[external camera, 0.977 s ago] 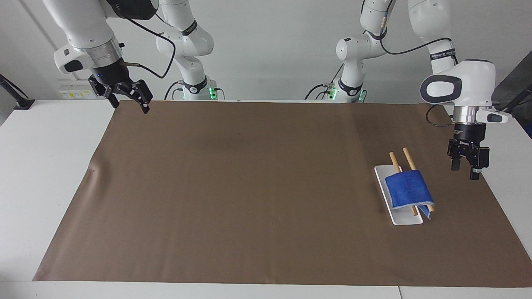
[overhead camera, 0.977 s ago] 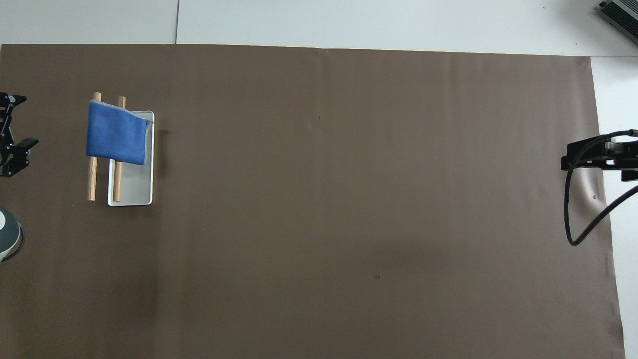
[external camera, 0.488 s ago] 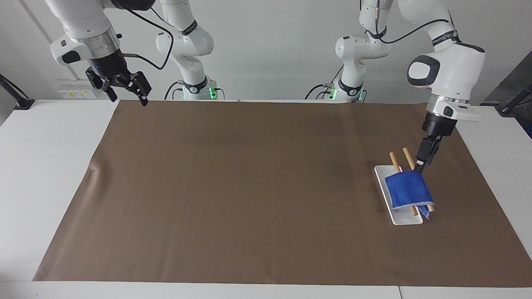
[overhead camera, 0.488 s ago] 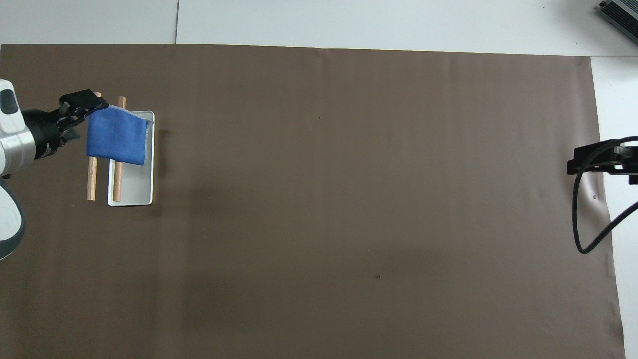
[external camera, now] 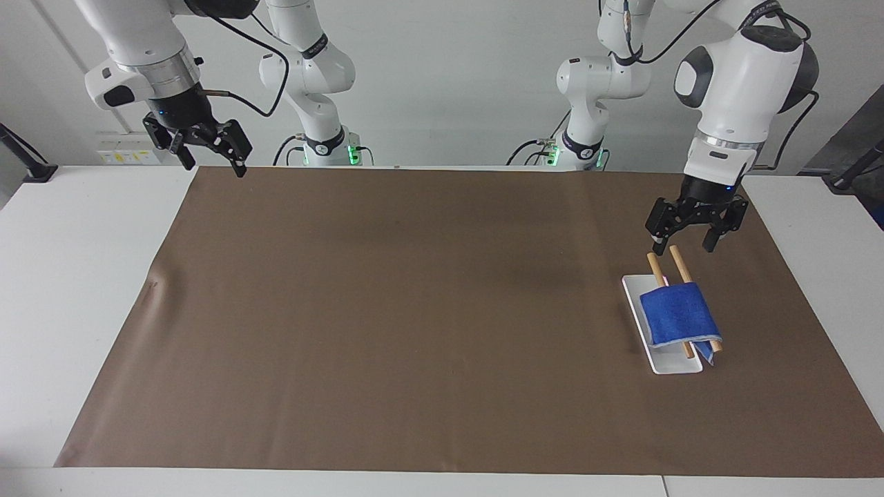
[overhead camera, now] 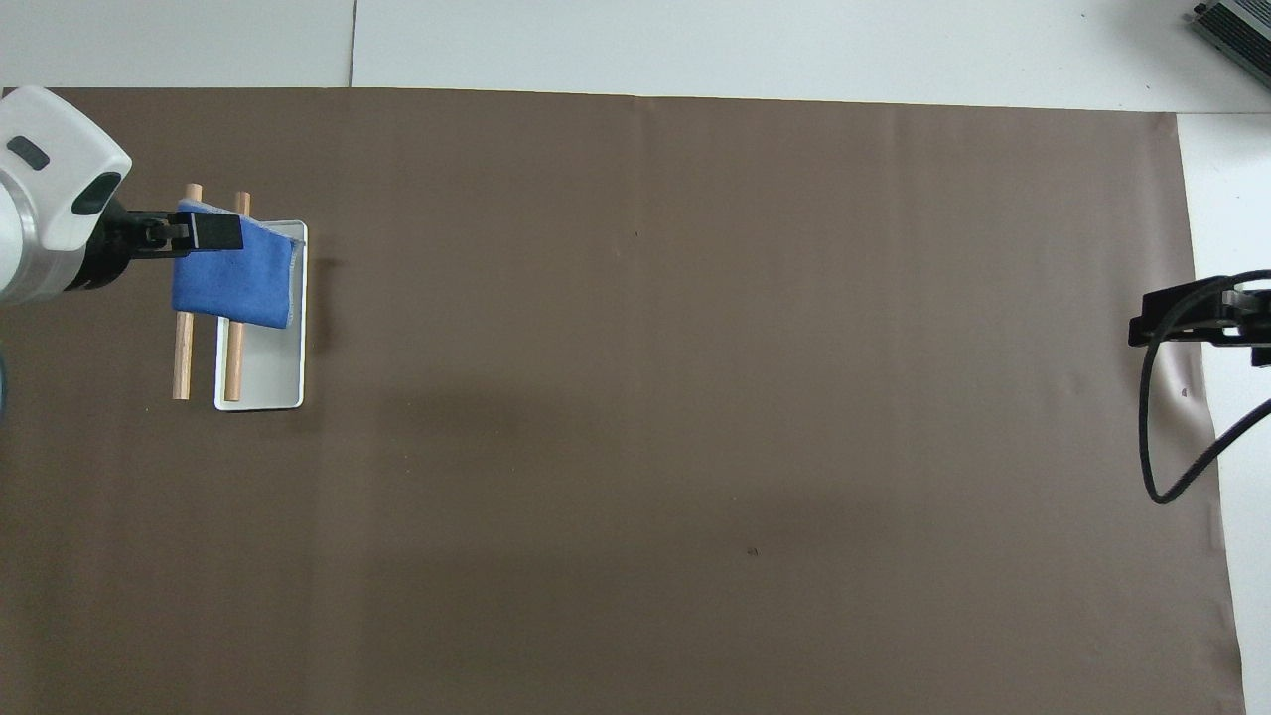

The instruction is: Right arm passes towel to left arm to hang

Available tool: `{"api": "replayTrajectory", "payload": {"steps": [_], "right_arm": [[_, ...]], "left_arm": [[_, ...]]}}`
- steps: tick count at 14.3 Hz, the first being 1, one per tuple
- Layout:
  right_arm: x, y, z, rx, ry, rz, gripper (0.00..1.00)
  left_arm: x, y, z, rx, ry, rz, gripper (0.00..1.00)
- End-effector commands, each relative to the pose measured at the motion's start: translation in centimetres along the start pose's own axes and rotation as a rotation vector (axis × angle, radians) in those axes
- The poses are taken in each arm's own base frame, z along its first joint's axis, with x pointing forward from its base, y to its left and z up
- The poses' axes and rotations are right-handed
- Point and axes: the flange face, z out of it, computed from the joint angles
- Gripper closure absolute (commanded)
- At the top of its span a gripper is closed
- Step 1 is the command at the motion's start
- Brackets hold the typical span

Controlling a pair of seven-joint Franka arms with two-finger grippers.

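The towel (external camera: pixel 679 316) (overhead camera: pixel 234 274) hangs draped over two wooden rods (external camera: pixel 681 266) (overhead camera: pixel 182 362), folded across them so its blue cloth covers the half of the rods farther from the robots. The rods lie side by side, with their long axes running from the robots' end of the counter (external camera: pixel 62 290) toward its outer edge, slightly slanted in the facing view. The towel's length crosses the rods, and its pale stitched edge shows at the end farther from the robots, where a corner droops below the rod tips. Taking the rods as the landmark: a white tray (external camera: pixel 668 362) (overhead camera: pixel 268 382) sits under them; one rod lies over the tray, and the other runs just beside the tray's long edge on the side toward the left arm's end of the counter. All of this rests on a brown mat (external camera: pixel 414 310) (overhead camera: pixel 695 397).

The left hand (external camera: pixel 694 238) (overhead camera: pixel 189 233) hangs in the air over the towel, with its fingers spread apart and empty, clear of the towel. The right hand (external camera: pixel 207 148) (overhead camera: pixel 1192 323) waits well apart from the rods, raised at the right arm's end of the counter, its fingers also spread and holding nothing.
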Motion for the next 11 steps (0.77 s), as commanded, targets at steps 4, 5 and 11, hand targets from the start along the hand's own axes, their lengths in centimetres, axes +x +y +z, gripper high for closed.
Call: {"api": "replayTrajectory", "payload": {"steps": [4,5,11], "right_arm": [[-0.6,0.3,0.0,0.000,-0.004,-0.021,0.00],[-0.7,0.4,0.0,-0.001,-0.007,-0.020,0.00],[-0.6,0.3,0.1,-0.001,-0.007,-0.015,0.00]], "left_arm": [[1.4,1.9,-4.6,0.018,-0.147,0.105,0.00],[0.8,2.1,-5.2,0.009,-0.167,0.144,0.00],[-3.9,1.9,-6.3,0.004,-0.297,0.194,0.00]]}}
